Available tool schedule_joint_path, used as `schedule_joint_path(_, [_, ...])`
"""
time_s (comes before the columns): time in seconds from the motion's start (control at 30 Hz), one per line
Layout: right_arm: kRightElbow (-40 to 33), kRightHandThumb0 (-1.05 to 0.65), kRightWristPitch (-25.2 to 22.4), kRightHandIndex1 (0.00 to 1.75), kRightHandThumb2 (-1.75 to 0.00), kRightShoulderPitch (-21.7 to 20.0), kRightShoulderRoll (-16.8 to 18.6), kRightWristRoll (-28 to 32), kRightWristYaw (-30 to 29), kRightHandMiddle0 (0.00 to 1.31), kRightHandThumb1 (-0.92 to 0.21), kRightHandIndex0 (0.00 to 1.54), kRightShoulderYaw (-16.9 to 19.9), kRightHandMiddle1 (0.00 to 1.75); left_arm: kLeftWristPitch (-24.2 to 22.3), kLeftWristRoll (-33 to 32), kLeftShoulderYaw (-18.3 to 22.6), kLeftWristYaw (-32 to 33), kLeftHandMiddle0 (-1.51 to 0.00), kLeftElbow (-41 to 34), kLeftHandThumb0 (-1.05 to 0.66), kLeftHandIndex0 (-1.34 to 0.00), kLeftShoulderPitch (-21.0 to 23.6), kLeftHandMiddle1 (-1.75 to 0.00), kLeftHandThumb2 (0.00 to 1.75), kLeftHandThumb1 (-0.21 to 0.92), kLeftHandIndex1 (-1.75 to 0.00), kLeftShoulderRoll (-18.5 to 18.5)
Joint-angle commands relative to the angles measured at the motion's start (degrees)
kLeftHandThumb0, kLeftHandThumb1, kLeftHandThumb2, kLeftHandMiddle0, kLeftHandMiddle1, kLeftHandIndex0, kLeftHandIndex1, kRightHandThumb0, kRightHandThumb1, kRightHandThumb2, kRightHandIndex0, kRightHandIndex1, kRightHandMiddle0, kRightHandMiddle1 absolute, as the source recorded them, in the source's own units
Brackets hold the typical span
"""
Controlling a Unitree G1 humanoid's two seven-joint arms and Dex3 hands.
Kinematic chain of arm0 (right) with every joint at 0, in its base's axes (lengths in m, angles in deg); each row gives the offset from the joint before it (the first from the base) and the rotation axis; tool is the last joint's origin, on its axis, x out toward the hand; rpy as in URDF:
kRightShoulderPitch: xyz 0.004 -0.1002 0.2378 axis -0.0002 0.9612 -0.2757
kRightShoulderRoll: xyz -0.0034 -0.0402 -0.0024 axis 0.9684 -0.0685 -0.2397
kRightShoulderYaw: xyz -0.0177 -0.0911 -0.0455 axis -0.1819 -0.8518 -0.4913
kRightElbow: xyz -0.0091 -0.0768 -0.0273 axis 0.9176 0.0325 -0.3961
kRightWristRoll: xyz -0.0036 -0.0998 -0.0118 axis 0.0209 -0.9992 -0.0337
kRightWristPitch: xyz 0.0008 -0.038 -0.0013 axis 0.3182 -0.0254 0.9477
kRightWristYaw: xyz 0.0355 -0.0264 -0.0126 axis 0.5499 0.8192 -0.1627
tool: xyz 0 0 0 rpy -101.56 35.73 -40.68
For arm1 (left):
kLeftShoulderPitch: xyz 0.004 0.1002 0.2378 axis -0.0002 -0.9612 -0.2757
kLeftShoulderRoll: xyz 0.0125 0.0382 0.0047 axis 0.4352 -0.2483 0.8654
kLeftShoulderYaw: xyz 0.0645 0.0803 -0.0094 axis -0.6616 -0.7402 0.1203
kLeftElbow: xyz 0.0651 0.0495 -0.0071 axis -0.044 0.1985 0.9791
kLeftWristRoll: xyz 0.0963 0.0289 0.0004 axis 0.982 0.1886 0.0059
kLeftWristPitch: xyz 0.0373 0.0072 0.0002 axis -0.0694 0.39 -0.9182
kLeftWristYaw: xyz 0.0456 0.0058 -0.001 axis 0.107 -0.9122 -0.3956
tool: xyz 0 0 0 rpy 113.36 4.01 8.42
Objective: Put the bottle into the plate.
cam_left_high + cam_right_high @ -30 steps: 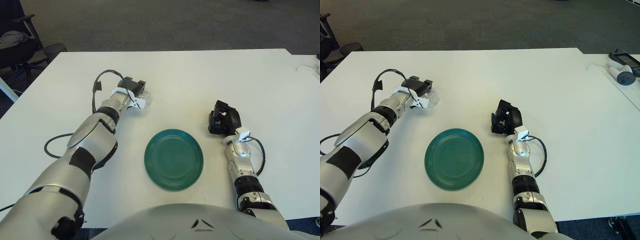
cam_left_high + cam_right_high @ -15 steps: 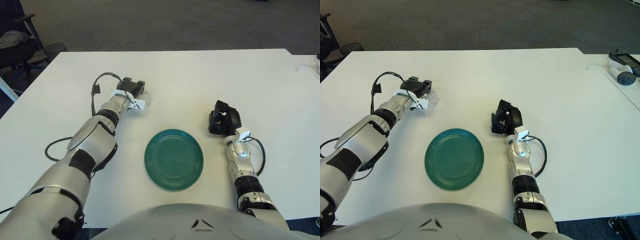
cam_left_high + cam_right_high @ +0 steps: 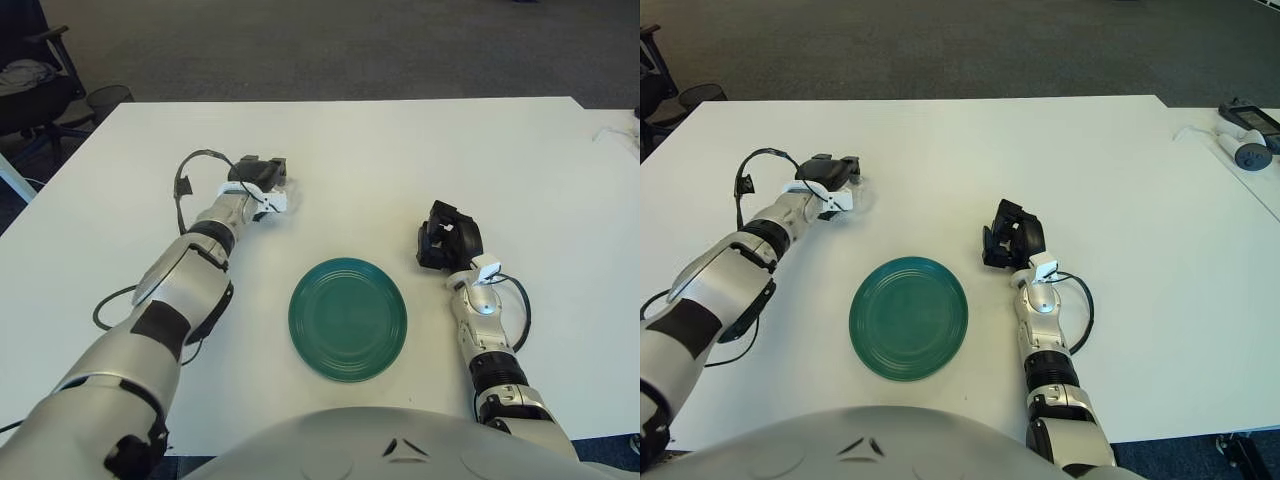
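The left hand [image 3: 262, 172] is seen stretched across the white table [image 3: 380, 150], its dark fingers [image 3: 836, 166] curled around a small clear bottle [image 3: 281, 190] at the far left of the tabletop. Only a pale, glossy sliver of the bottle is visible beside the fingers; the rest is hidden by the hand, and no label or writing can be read on it. Whether the bottle is lifted or resting on the surface cannot be told. A black cable [image 3: 187, 178] is looped from the wrist along the silver forearm.

The green plate [image 3: 348, 318] is set well apart from the bottle, nearer the robot's body and between the two arms. It is round and glazed, with faint concentric ridges, and nothing lies in it.

The right hand [image 3: 445, 238] is parked on the table just right of the plate, its black fingers folded in and holding nothing.

At the far right edge, in the right eye view, a grey handheld device [image 3: 1246, 152] and a dark flat object [image 3: 1251, 117] are cut off by the frame. A black office chair [image 3: 30, 80] is partly seen beyond the table's left corner.
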Motion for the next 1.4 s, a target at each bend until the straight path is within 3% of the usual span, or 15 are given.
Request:
schedule_joint_path(0.0, [2.42, -0.06, -1.09, 1.75, -1.34, 3.39, 0.15, -0.43, -0.29, 1.02, -0.24, 1.20, -0.20, 1.75, 0.83, -3.50, 3.88, -1.67, -0.78, -0.20, 0.00, -0.55, 1.97, -1.66, 1.53, 0.11, -1.75, 0.33])
schedule_joint_path(0.23, [2.77, -0.06, -1.10, 1.75, -1.34, 3.10, 0.19, -0.49, -0.42, 1.02, -0.24, 1.20, -0.23, 1.75, 5.18, -9.86, 10.46, -3.87, -0.79, -1.38, 0.00, -0.54, 3.84, -1.64, 1.52, 0.12, -1.75, 0.50])
schedule_joint_path(0.4, [3.11, -0.06, -1.12, 1.75, -1.34, 2.77, 0.30, -0.63, -0.63, 1.02, -0.24, 1.20, -0.31, 1.75, 8.34, -11.53, 12.35, -4.41, -0.79, -1.84, 0.00, -0.54, 3.84, -1.65, 1.52, 0.12, -1.75, 0.87])
schedule_joint_path(0.63, [3.59, -0.06, -1.10, 1.75, -1.34, 2.37, 0.32, -0.69, -0.90, 1.02, -0.24, 1.20, -0.45, 1.75, 17.10, -14.48, 14.77, -6.64, -0.80, -5.56, 0.00, -0.54, 4.67, -1.65, 1.53, 0.11, -1.75, 1.84])
schedule_joint_path(0.93, [4.29, -0.06, -1.07, 1.75, -1.34, 1.79, 0.34, -0.78, -1.23, 1.02, -0.24, 1.20, -0.59, 1.75, 22.71, -16.88, 16.11, -12.12, -0.81, -7.76, 0.00, -0.55, 5.03, -1.64, 1.53, 0.10, -1.75, 1.48])
schedule_joint_path(1.37, [5.60, -0.06, -0.88, 1.75, -1.34, 0.73, 0.60, -1.14, -1.95, 1.02, -0.24, 1.20, -0.86, 1.75, 39.06, -19.58, 14.89, -19.88, -0.81, -18.57, 0.00, -0.56, -1.74, -1.65, 1.56, 0.08, -1.75, 0.66])
